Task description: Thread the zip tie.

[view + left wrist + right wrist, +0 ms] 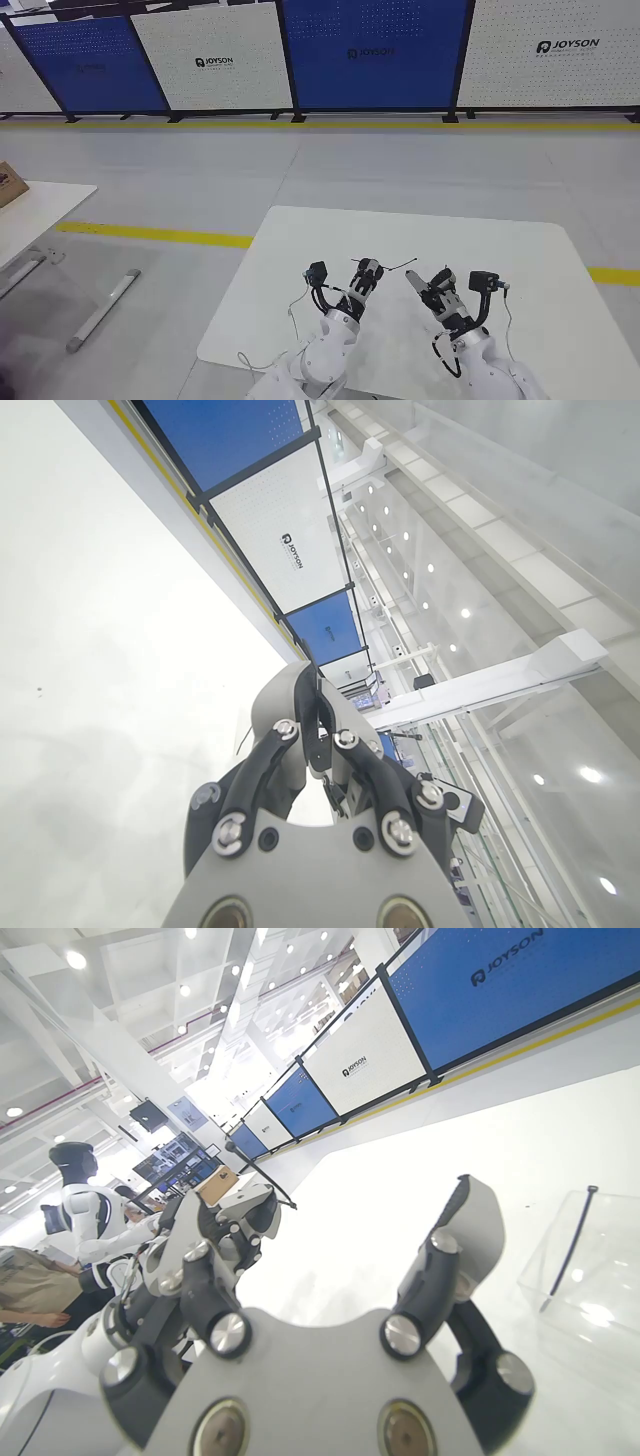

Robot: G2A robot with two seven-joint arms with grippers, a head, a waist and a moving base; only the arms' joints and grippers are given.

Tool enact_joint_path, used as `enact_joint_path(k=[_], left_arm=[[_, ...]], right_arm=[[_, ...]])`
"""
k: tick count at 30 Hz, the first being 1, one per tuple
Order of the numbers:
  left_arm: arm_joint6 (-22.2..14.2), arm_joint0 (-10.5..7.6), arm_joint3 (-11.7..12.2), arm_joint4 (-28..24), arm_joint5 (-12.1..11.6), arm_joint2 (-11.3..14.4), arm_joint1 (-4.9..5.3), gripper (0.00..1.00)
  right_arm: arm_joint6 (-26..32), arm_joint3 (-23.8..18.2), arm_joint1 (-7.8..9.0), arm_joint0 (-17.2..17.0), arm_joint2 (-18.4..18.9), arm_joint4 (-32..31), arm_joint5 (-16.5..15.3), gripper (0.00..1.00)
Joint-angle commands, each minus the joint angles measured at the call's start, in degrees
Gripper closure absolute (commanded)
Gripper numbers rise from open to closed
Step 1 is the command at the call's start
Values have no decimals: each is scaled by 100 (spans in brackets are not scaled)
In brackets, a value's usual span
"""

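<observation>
While the left gripper (314, 695) pinches the zip tie (260, 1175) tight above the table (500, 240), the right gripper (325, 1203) hangs close by, jaws wide; threading seems not begun; next, the free end likely needs poking through the head.

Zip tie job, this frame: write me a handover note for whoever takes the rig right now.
Claws: the left claw is shut on the zip tie, held above the table with both ends sticking out free. The right claw is open and empty, close beside it, not touching the tie.
Other things: a second zip tie lies in a clear box on the table near the right claw.
Done: one tie is in hand.
Left: no loop shows, so the tail is not yet threaded through the head.
</observation>
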Motion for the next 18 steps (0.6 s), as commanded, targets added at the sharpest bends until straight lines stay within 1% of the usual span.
enact_joint_path(k=[1,4,9,12,13,15,18], left_arm=[[0,0,0,0,0,0,0,100],[0,0,0,0,0,0,0,100],[0,0,0,0,0,0,0,100],[0,0,0,0,0,0,0,100],[0,0,0,0,0,0,0,100],[0,0,0,0,0,0,0,100],[0,0,0,0,0,0,0,100]], right_arm=[[0,0,0,0,0,0,0,0],[-86,-41,-10,-45,-31,-2,96,0],[-213,-204,7,-122,-49,-516,246,0],[-67,-361,37,-116,-1,-831,267,0],[73,-430,55,-99,22,-959,223,0],[421,-495,90,-17,69,-1099,25,0],[938,-537,132,172,144,-1435,49,0]])
